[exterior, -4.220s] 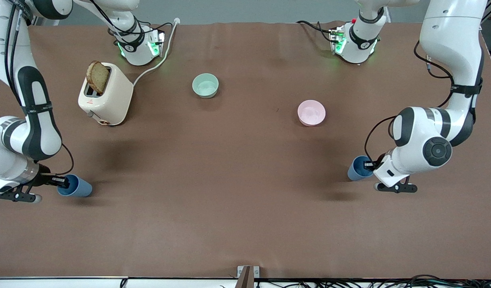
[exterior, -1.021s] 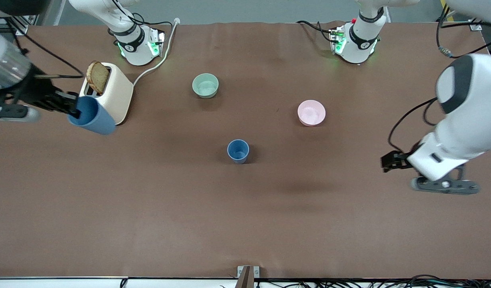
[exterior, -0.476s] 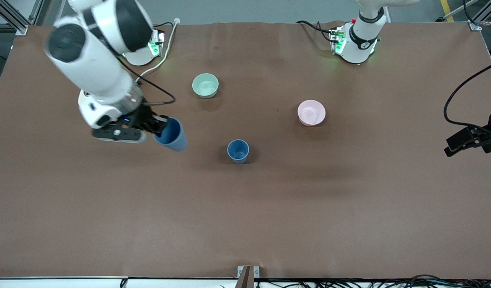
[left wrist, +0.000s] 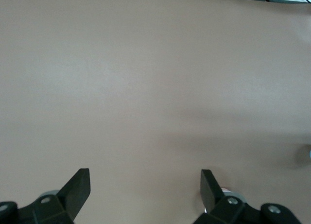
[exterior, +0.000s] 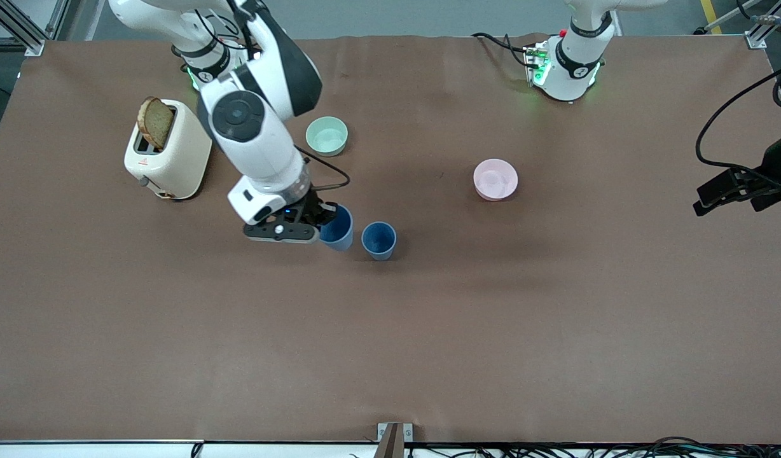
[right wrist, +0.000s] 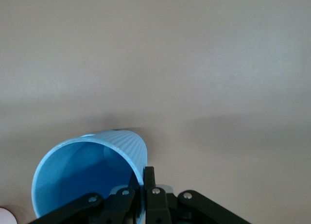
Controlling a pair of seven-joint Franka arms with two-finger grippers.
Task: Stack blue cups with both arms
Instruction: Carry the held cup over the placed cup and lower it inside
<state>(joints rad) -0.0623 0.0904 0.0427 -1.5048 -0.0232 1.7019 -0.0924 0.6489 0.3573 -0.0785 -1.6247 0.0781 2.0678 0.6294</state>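
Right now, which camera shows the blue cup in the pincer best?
The right wrist view: the held blue cup is large at its lower left, rim pinched by the right pincer. The front view shows it small, beside the standing cup. The left wrist view misses it.

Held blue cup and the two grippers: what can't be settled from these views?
- Held blue cup: front view doesn't show whether it clears the table.
- Standing blue cup: absent from both wrist views.
- Left gripper: arm cut by front view's edge.
- Right gripper: fingers mostly hidden by its wrist.
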